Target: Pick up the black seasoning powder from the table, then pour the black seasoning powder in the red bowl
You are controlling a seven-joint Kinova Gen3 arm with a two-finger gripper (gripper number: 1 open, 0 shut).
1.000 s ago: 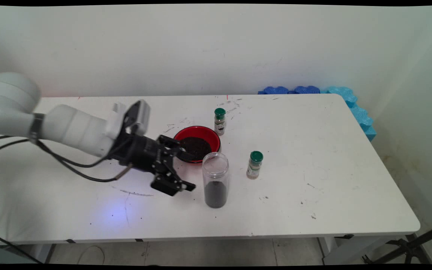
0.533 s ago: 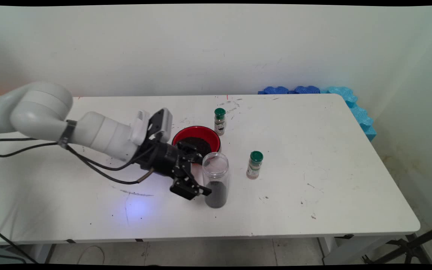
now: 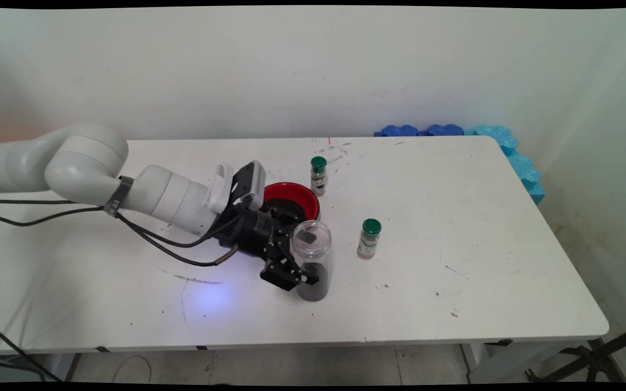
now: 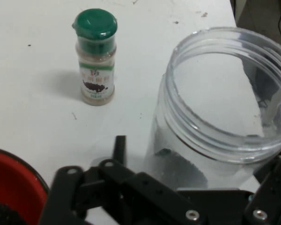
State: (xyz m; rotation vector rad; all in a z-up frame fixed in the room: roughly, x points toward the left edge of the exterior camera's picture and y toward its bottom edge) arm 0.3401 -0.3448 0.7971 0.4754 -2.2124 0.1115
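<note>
Clear plastic jar (image 3: 312, 259) with dark grains stands between your gripper's (image 3: 303, 259) wide-open fingers (image 3: 306, 279); you can't tell if they touch. Red bowl (image 3: 291, 194) sits behind.

Robotics lab, white arm (image 3: 128, 190) on scuffed bare table (image 3: 454, 271), plain wall (image 3: 291, 70)

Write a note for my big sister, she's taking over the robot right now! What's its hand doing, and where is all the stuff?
Gripper: open, one finger on each side of the clear jar; whether they touch it can't be told.
Jar: upright, lid off, dark grains in the bottom, near the table's front middle.
Red bowl: just behind the jar, dark grains inside.
Two green-capped spice bottles, both upright: one behind the bowl, one to the jar's right.
Done: gripper has closed in on the jar in the last second.
Left: jar not gripped, not lifted.
</note>
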